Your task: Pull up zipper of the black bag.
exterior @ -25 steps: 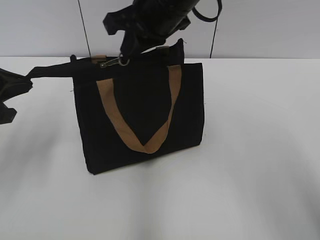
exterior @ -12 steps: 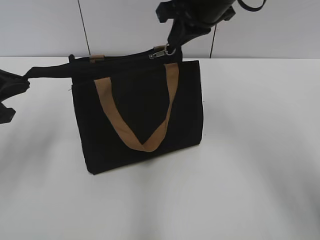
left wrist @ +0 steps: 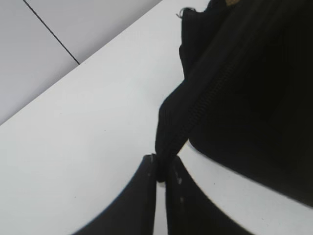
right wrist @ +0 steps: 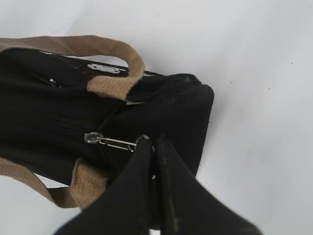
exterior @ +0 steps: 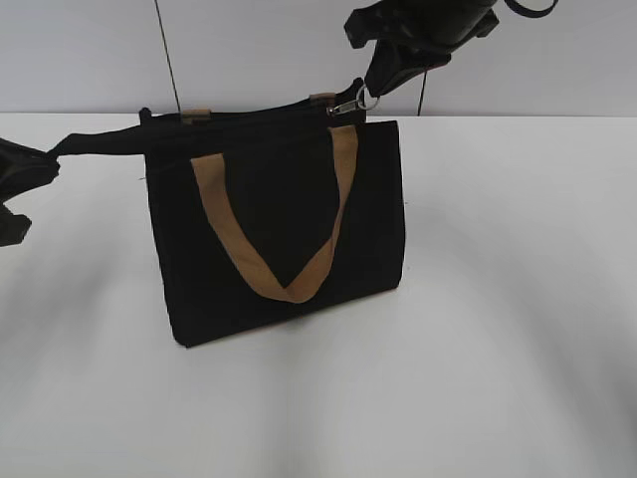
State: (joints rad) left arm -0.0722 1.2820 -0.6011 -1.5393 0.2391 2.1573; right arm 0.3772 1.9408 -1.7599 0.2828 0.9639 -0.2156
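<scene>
The black bag (exterior: pixel 279 219) stands upright on the white table, with a tan strap handle (exterior: pixel 289 284) hanging down its front. The zipper (exterior: pixel 348 105), a silvery pull tab with a ring clasp, sits near the right end of the bag's top edge. My right gripper (exterior: pixel 370 92) is shut on the zipper's ring end; in the right wrist view the zipper (right wrist: pixel 115 142) stretches left from my right gripper's jaws (right wrist: pixel 154 147). My left gripper (exterior: pixel 45 159) is shut on a black fabric tail (left wrist: pixel 171 132) at the bag's left top corner, pulled taut to the left; its jaws (left wrist: pixel 161 169) also show in the left wrist view.
The white table (exterior: pixel 498 299) spreads all round the bag. A grey wall (exterior: pixel 90 50) with dark seams rises just behind the bag. The second tan handle (right wrist: pixel 112 63) lies over the bag's top in the right wrist view.
My right gripper has moved to the right along the bag's top, taking the zipper from about the middle to near the right end. My left gripper has held still.
</scene>
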